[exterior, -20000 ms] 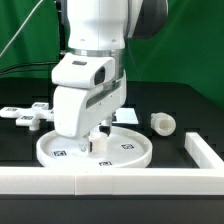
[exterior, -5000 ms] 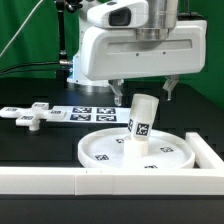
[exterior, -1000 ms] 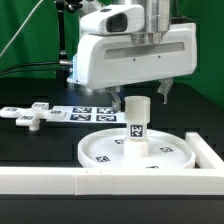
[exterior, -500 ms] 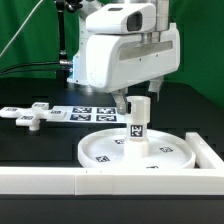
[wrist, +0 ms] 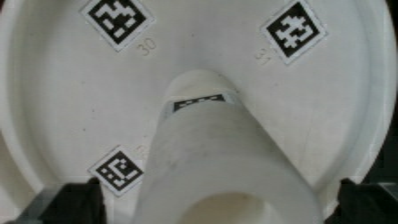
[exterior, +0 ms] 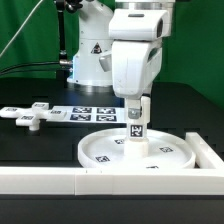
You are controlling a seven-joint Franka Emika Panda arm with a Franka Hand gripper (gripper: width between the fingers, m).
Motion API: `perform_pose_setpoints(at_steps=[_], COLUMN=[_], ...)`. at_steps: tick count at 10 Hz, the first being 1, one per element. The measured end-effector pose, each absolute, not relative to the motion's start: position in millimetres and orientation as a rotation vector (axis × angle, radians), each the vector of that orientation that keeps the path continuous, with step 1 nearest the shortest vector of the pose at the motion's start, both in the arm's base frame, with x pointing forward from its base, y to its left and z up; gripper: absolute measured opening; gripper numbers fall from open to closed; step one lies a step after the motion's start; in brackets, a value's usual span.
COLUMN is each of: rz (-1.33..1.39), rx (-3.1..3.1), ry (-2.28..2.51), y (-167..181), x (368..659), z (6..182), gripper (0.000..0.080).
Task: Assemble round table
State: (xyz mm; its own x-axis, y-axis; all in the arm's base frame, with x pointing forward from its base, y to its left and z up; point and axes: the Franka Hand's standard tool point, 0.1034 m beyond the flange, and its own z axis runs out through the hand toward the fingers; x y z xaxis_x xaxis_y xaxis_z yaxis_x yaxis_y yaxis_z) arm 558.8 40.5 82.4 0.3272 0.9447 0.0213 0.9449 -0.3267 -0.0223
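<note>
Around disc [exterior: 110,140] — cross piece [exterior: 30,115], marker board [exterior: 95,114], rail [exterior: 60,183]

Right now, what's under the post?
The post stands upright on the round disc, near its middle, with the disc's tags showing around it. The spot under its base is covered, so I can't see how it seats.

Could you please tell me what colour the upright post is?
White plastic cylindrical post bearing a black-and-white square tag; clearest in exterior view.
</note>
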Motion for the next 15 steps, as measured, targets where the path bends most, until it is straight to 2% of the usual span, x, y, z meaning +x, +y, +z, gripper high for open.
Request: perform_pose_setpoints(at_steps=[3,5,8,12,15], rz=[-0.002,-0.001,-0.001,0.001,0.011], rx=[-2.402,-2.421,-2.444,-2.834,-2.953], ry=[-1.99,-1.967,-1.938,-1.275,-0.953], y=[38.4,37.8,37.7,39.5,39.8], x=[559.0,559.1,559.1,558.9,558.3], z=[82.4,82.4,82.4,81.6,81.5], gripper=[0.0649,0.0402,0.0407,0.0407,0.0409])
